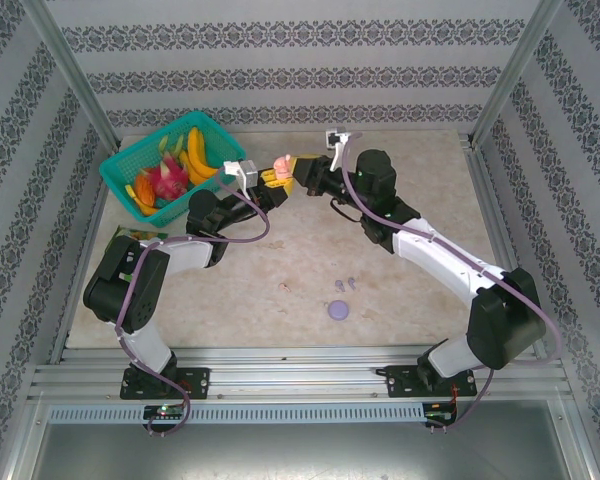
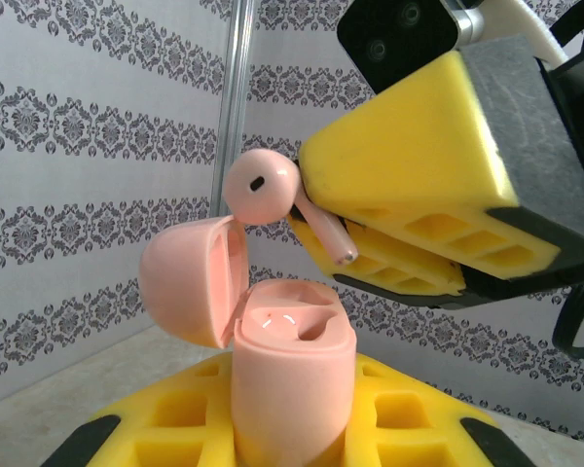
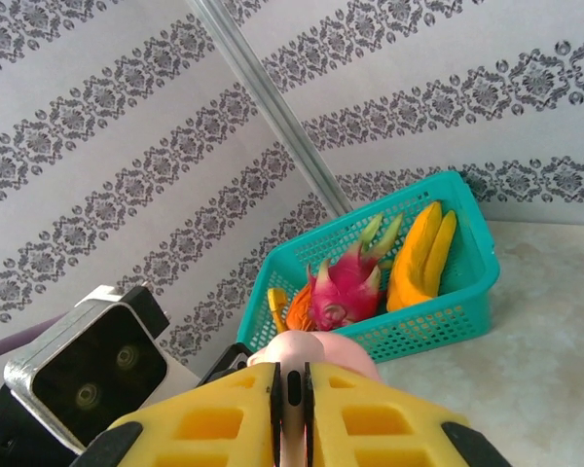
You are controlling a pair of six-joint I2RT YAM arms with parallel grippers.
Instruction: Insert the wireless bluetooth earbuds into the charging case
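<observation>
The pale pink charging case (image 2: 292, 375) stands upright between the yellow pads of my left gripper (image 2: 292, 428), which is shut on it. Its lid (image 2: 187, 282) hangs open to the left, and an earbud socket (image 2: 321, 329) shows in the top. Just above the case, a pink earbud (image 2: 265, 187) is pinched by its stem in my right gripper (image 3: 292, 394), which is shut on it. Both grippers meet above the far middle of the table, left gripper (image 1: 273, 177) beside right gripper (image 1: 302, 180). Two lilac earbuds (image 1: 346, 284) lie on the table.
A teal basket (image 1: 130, 160) of toy fruit sits at the far left, also behind the case in the right wrist view as the basket (image 3: 448, 316). A round lilac case (image 1: 337, 309) lies at the near middle and a tiny pink piece (image 1: 283, 287) to its left.
</observation>
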